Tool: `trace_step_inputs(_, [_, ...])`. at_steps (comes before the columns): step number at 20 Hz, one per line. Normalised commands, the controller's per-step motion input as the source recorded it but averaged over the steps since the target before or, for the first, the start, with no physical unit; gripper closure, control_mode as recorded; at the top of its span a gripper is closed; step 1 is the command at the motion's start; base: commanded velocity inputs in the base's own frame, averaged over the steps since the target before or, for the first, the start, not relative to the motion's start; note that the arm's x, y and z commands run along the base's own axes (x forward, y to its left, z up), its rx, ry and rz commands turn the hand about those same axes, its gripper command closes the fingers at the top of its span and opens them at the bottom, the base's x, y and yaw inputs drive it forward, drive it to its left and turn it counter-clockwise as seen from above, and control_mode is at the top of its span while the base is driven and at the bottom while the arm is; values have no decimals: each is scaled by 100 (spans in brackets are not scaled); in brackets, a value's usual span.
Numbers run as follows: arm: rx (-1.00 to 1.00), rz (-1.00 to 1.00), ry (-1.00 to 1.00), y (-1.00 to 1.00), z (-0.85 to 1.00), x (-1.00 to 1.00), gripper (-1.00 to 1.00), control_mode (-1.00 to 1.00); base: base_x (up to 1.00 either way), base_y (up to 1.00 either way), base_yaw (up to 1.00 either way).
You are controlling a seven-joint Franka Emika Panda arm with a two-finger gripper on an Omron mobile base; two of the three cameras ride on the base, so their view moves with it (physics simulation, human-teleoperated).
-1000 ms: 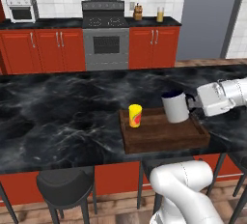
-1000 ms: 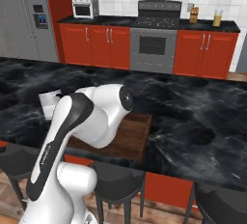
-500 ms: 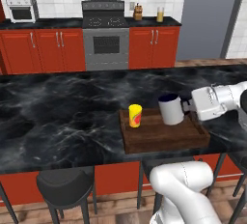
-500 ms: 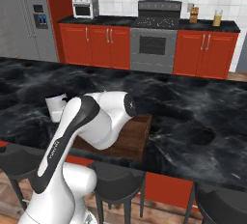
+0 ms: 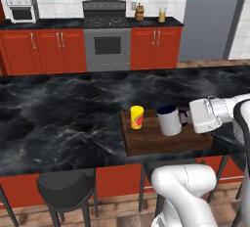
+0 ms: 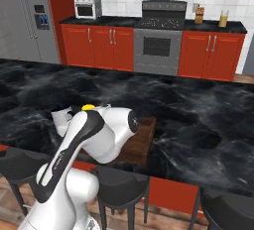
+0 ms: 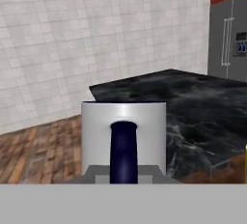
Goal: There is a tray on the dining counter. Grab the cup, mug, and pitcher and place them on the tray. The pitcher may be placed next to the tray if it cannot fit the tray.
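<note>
Presently: gripper (image 5: 187,117) clamped on the dark handle of the mug (image 5: 169,121), held upright over the tray (image 5: 146,142) beside the cup (image 5: 136,117).

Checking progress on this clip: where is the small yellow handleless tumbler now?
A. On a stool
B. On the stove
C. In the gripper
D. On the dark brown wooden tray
D: the small yellow handleless tumbler stands upright on the dark brown wooden tray, left of the white mug.
</note>
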Motion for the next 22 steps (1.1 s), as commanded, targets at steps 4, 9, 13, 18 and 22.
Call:
trace_step_inputs(4, [0,3,0,6,-31,48,100,-100,0,0,0])
trace_step_inputs(9, [0,8,0,7,-38,54,100,-100,0,0,0])
trace_step_inputs(13, [0,11,0,4,-44,52,100,-100,0,0,0])
trace_step_inputs(18, [0,11,0,6,-39,45,100,-100,0,0,0])
trace_step_inputs(22, [0,10,-1,2,-20,32,100,-100,0,0,0])
